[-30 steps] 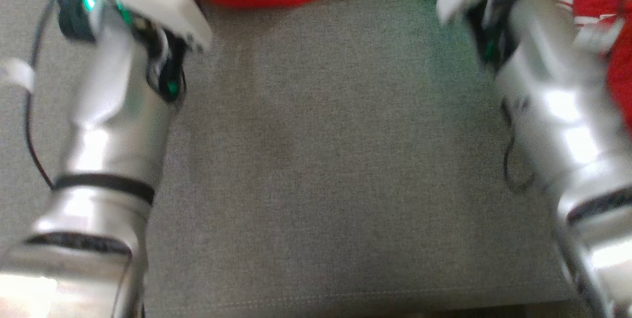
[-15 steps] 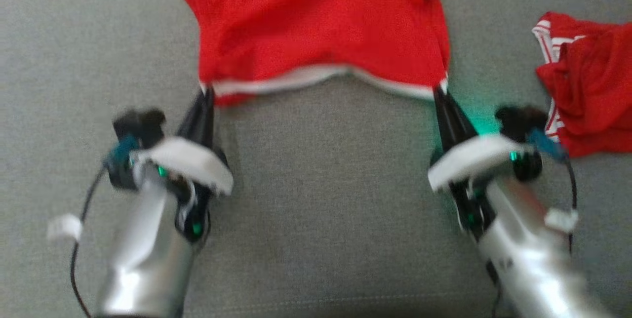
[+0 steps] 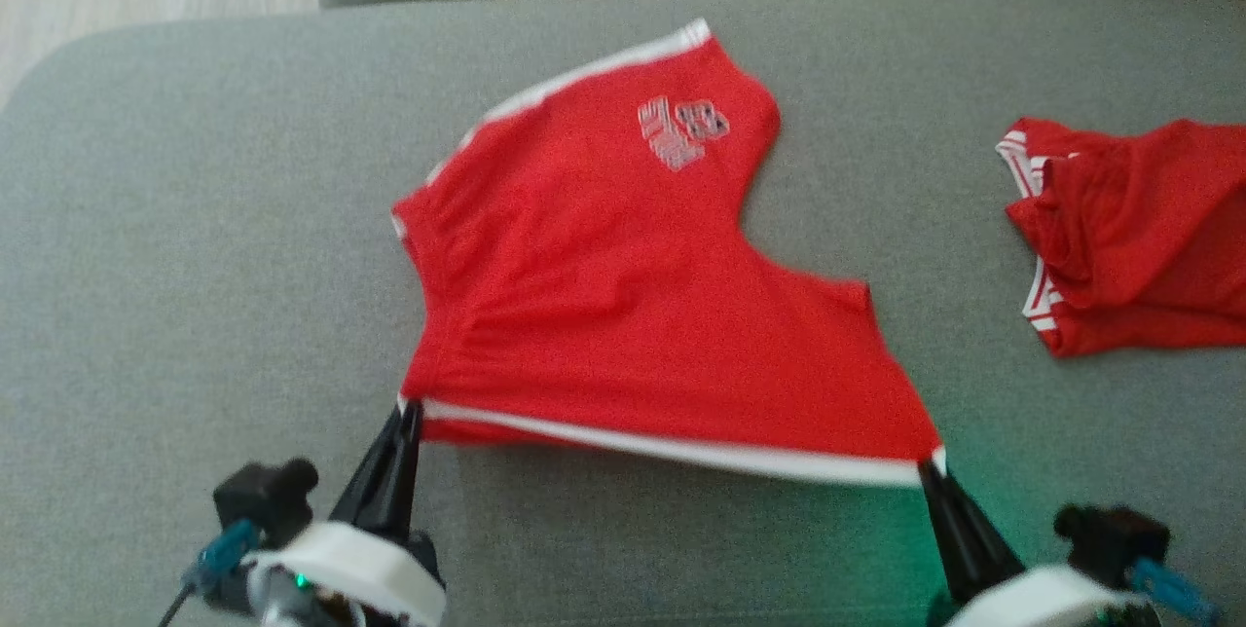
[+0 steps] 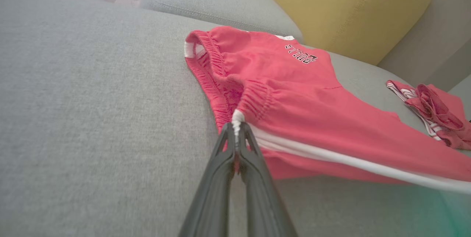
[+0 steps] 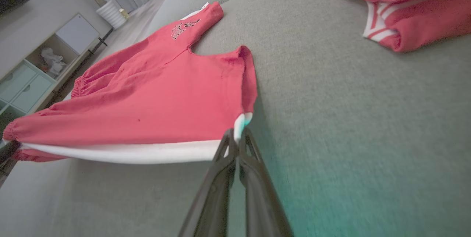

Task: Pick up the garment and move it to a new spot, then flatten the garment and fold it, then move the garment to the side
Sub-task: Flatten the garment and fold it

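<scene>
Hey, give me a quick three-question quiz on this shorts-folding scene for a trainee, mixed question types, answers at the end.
1. True or false: the left pincer is shut on a corner of the red shorts.
2. The second red garment lies: A) on top of the shorts; B) apart from them, to the robot's right; C) underneath them.
3. Fill in: the right pincer grips the end of the shorts' ___ stripe.
Key: 1 true; 2 B; 3 white.
</scene>
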